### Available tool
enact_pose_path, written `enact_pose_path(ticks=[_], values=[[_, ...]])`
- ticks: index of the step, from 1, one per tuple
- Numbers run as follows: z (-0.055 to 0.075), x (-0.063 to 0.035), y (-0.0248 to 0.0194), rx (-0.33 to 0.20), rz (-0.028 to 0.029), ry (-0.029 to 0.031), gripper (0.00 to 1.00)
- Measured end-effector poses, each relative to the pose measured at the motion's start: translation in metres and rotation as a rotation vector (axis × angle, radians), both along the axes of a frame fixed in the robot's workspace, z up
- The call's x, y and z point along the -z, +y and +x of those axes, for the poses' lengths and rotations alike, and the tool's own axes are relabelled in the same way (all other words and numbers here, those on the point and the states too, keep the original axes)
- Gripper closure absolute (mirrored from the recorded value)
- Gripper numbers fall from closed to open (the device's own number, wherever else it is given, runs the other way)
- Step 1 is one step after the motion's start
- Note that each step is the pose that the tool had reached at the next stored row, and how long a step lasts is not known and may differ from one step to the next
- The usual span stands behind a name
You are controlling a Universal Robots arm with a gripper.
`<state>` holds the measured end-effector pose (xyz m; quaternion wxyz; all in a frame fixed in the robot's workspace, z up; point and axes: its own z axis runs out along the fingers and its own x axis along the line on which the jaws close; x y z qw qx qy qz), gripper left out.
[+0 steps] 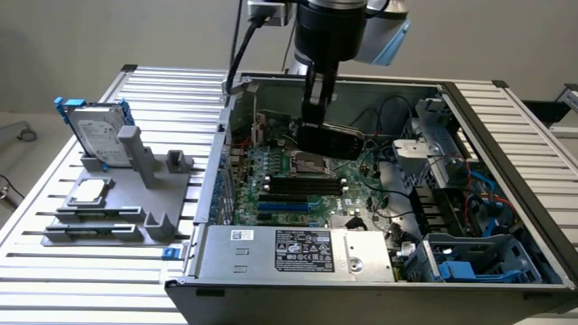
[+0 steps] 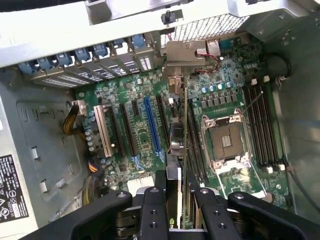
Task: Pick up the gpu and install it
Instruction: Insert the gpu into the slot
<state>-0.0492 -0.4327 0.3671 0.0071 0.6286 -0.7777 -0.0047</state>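
Gripper point(image 1: 313, 120) clamped on gpu point(image 1: 334, 141), hanging above motherboard point(image 1: 271, 172)

Case walls point(image 1: 222, 156) close (cables point(image 1: 394, 103) beside)

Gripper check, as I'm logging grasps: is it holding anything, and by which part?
The gripper holds the gpu, jaws shut on the card's upper edge, the board hanging below it over the motherboard.

Black gpu point(image 1: 332, 141), green motherboard point(image 2: 125, 91)
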Motion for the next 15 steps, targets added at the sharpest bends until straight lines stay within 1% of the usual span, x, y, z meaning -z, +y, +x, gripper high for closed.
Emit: enact_pose_path(ticks=[5, 9, 12, 15], values=[[0.0, 0.0032, 0.0, -0.09, 0.0, 0.0009, 0.73], [0.0, 0.0066, 0.0, -0.161, 0.0001, 0.0028, 0.73], [0.0, 0.0092, -0.0013, -0.191, 0.0, 0.0046, 0.73], [-0.001, 0.0131, -0.005, -0.201, 0.0005, 0.0046, 0.73]])
